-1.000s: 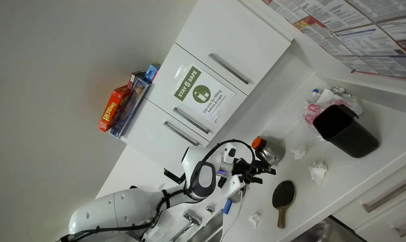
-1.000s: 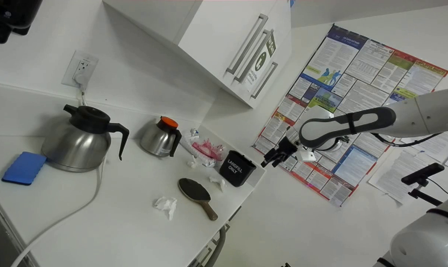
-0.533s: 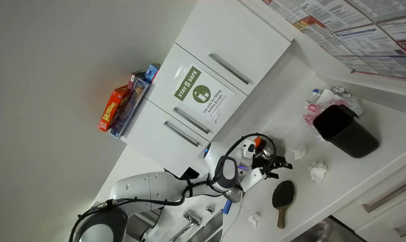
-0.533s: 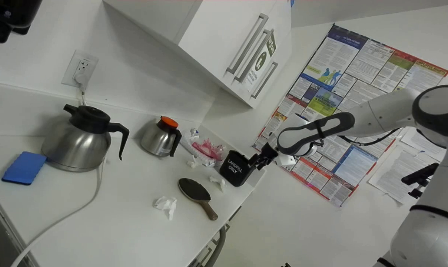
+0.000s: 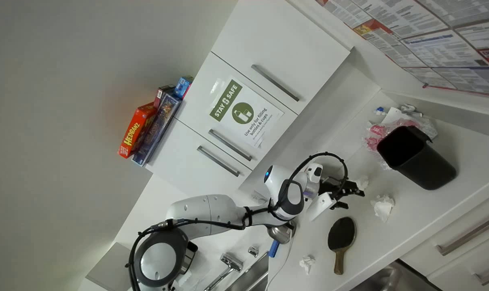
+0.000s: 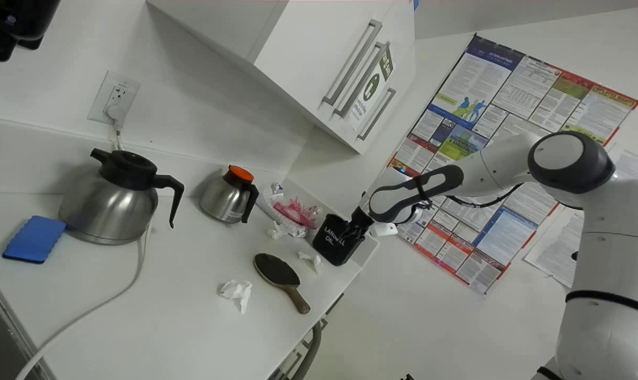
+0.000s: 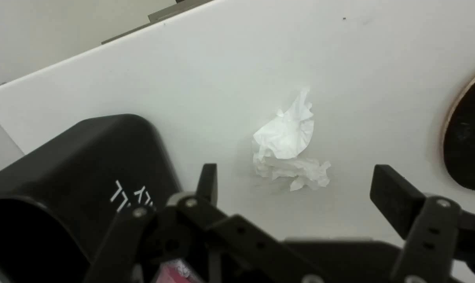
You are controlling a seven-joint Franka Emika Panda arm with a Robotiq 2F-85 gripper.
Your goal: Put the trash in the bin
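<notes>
Your gripper [image 7: 294, 175] hangs near the bin [image 5: 428, 169], its jaws spread wide. A paper wad [image 7: 286, 137] lies on the counter [image 7: 378, 78] near the bin, not touching it; the paddle [image 5: 341, 237] lies farther from the bin.

In an exterior view, the counter [image 6: 155, 316] holds, right to left, the bin [image 6: 330, 248], a paper wad [image 6: 313, 259], the paddle [image 6: 276, 269] and a jug [image 6: 221, 200] on the far side.

Crinkled paper wad [image 7: 286, 135], smooth matt plastic bin [image 5: 425, 166] (and a shiny metal carafe [image 6: 113, 206])
</notes>
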